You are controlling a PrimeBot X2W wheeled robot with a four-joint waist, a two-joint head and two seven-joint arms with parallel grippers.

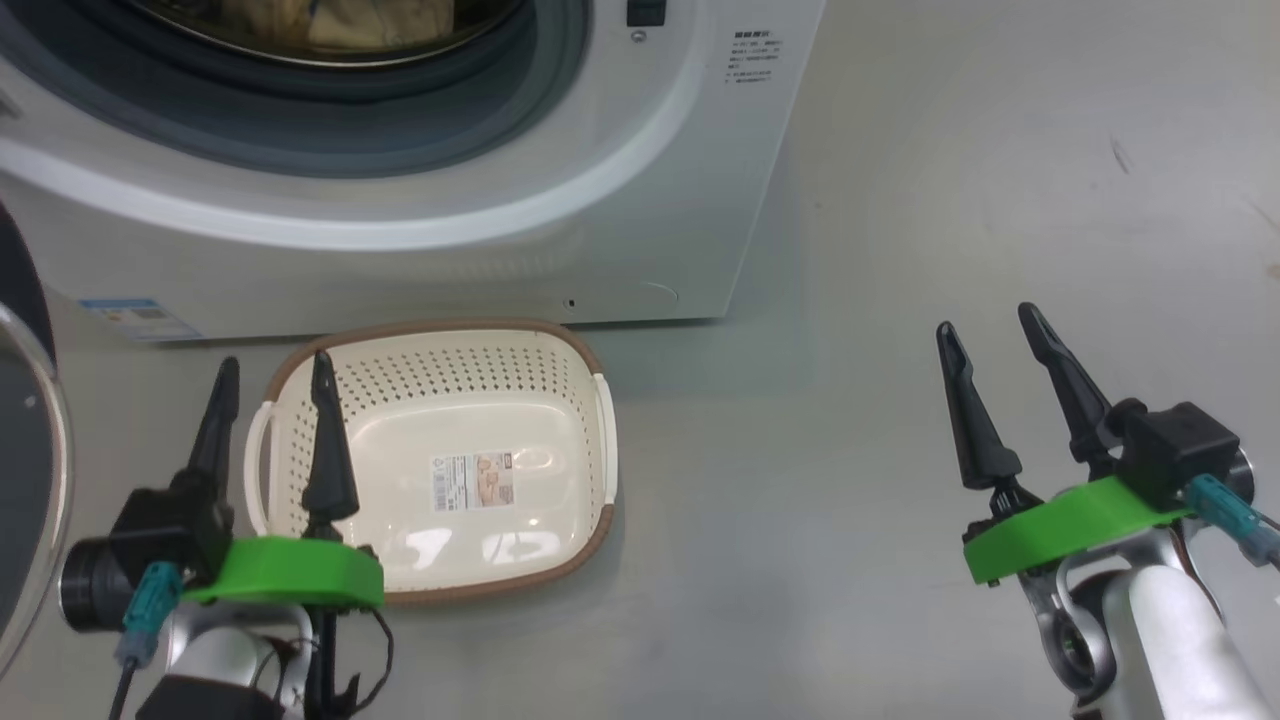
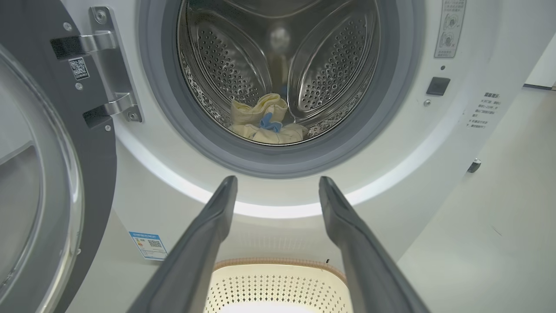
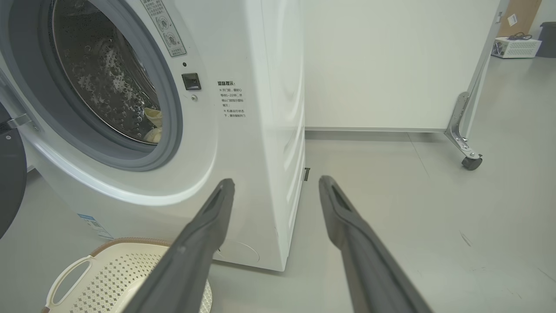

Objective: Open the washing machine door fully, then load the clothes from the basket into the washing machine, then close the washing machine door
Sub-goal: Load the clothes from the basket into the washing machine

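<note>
The pale yellow soft clothes (image 2: 265, 124), bunched with a blue patch showing, lie at the bottom of the steel perforated drum (image 2: 330, 56) of the large white front-loading washing machine (image 1: 620, 180). Its round, black-rimmed glass washing machine door (image 2: 97, 182) stands swung wide at the left, hinge exposed. On the grey floor (image 1: 850, 450) just in front of the machine sits the cream perforated plastic basket (image 1: 450, 370) with a brown rim, its inside bare around a label. The left tool (image 1: 275, 362) hovers over the basket's left edge, fingers spread, gripping nothing. The right tool (image 1: 987, 320) hangs well to the right over open floor, likewise spread and gripping nothing.
</note>
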